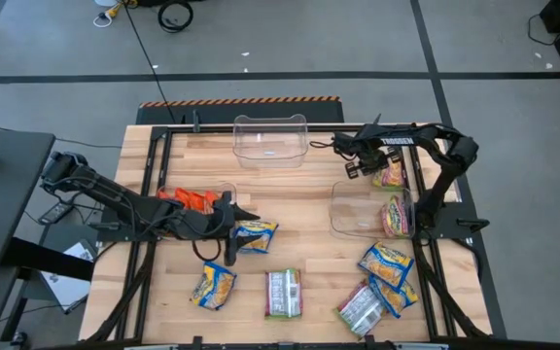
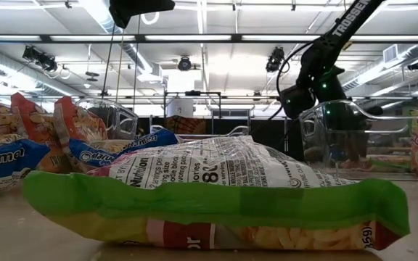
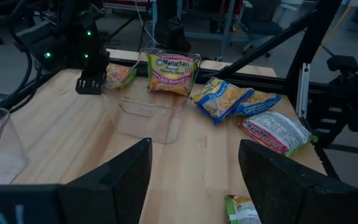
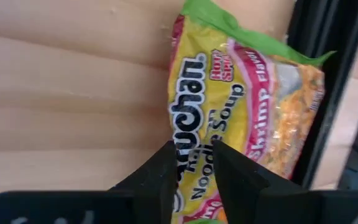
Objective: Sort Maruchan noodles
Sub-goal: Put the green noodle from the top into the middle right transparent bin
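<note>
Ramen packets lie flat on the wooden table: a blue-and-yellow one (image 1: 258, 234) beside my left gripper, another (image 1: 212, 286) near the front, a silver-green one (image 1: 282, 292), and several (image 1: 385, 275) at the near right. Orange packets (image 1: 192, 199) sit in a clear bin on the left. A pink-and-yellow packet (image 1: 394, 216) stands in the right clear bin (image 1: 353, 209). My left gripper (image 1: 239, 230) (image 3: 194, 162) is open and raised, just left of the blue-and-yellow packet. My right gripper (image 1: 366, 167) (image 4: 194, 149) is at the far right, fingers almost together on a yellow-pink packet (image 1: 392, 175) (image 4: 241, 93). My right gripper pinches the yellow-pink packet by its printed body, which shows in the narrow gap between the two fingers. The packet reaches away from the fingers toward the table's right edge, over the black rail (image 4: 328, 124). Whether its far end rests on anything, I cannot tell.
An empty clear bin (image 1: 270, 141) stands at the far middle. Black frame rails (image 1: 149, 185) run along both sides of the table. Bare wood (image 1: 299, 199) lies between the bins in the middle.
</note>
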{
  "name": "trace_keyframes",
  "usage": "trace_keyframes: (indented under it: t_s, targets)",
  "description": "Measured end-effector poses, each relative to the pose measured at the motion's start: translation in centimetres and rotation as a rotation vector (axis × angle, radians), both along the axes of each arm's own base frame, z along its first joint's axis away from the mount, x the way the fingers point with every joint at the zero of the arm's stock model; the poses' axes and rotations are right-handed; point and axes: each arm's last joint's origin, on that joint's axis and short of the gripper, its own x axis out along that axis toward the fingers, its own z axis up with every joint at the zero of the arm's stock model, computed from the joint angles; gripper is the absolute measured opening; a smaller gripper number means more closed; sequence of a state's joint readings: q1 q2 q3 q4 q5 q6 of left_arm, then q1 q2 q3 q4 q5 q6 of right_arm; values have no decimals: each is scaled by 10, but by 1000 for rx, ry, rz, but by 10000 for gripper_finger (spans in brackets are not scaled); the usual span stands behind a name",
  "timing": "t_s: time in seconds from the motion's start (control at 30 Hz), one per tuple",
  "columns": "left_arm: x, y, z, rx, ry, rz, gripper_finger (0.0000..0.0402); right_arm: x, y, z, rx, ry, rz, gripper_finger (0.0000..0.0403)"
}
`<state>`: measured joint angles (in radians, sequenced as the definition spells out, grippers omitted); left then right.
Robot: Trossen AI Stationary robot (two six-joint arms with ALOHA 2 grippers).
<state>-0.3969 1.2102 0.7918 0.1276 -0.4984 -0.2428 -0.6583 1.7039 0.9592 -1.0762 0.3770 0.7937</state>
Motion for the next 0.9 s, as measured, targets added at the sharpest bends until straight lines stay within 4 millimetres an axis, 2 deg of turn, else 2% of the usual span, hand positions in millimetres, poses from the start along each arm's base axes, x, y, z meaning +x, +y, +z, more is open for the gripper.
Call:
trace_keyframes:
  t_s: [0.1,0.2,0.37,0.53,0.7,0.9]
  targets:
    - [0,0,0,0,0,1,243,-2,0,1,-1,32,4,74]
    - [0,0,0,-7,-1,1,243,-4,-1,1,3,36,-3,20]
    - [-1,-1,1,-31,2,-46,243,-11,0,10,43,64,47,7]
    - [-4,0,6,-47,-19,-50,243,-22,12,46,3,82,110,5]
    - [-4,1,7,-31,-19,-50,243,-24,32,94,-78,-92,256,4]
    - [-5,1,6,-26,-16,-43,243,-27,65,144,-93,-337,533,2]
